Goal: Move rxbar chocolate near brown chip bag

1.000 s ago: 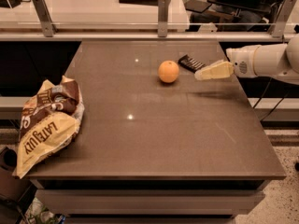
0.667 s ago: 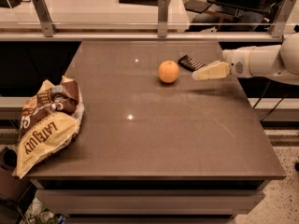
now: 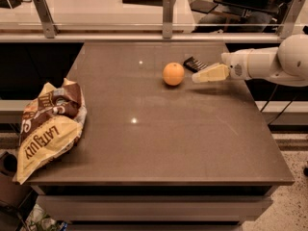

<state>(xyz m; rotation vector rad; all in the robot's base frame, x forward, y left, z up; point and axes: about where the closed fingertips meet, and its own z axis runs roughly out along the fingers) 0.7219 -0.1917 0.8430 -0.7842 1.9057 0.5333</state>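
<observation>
Rxbar chocolate (image 3: 194,63): lay flat, long axis far-left to near-right.
Orange (image 3: 173,74): sat just left of it.
Brown chip bag (image 3: 48,124): lay well apart, left.
Gripper (image 3: 210,73): hovered at the bar's right; grip state unclear.

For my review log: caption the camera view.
Cream gripper hovers by flat black rxbar chocolate bar and round orange fruit; wrinkly brown-and-yellow chip bag lies far left.

Table (image 3: 168,134) bears brown chip bag (image 3: 48,124), orange (image 3: 173,74), rxbar chocolate (image 3: 194,63); pincer (image 3: 198,77) beside it
</observation>
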